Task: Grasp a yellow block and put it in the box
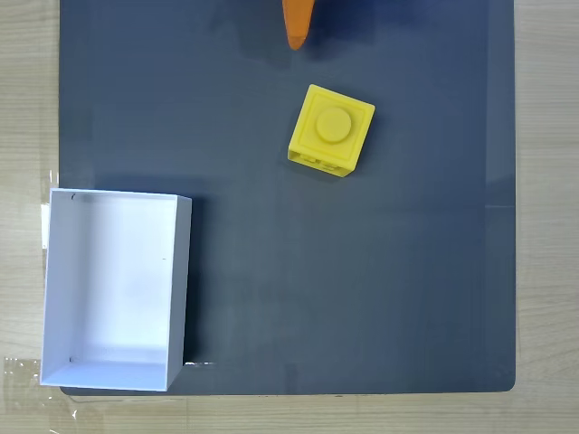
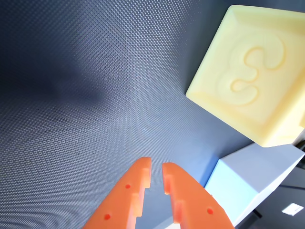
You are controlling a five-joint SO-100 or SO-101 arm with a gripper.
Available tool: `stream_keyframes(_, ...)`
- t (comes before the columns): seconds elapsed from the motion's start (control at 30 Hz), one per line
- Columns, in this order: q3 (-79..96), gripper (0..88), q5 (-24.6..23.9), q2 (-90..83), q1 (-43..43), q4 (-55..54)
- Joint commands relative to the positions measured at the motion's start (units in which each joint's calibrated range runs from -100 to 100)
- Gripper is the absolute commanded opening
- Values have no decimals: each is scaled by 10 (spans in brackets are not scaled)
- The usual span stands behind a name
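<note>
My orange gripper (image 2: 156,168), nearly closed and empty, hovers over open dark mat (image 1: 380,271); yellow block (image 2: 252,71) ahead-right, white box (image 2: 248,186) beyond it.

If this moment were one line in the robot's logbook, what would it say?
orange two-finger gripper: nearly shut, empty, short of block | bright yellow plastic cube: on dark mat, stud up, ungrasped | white open-top box: empty
</note>
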Motion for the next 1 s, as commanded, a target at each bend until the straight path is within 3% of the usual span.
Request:
stream_keyframes(0.0,-1,29,-1,-2,6,0)
stream_keyframes(0.97,-4,33,1,0,5,-1)
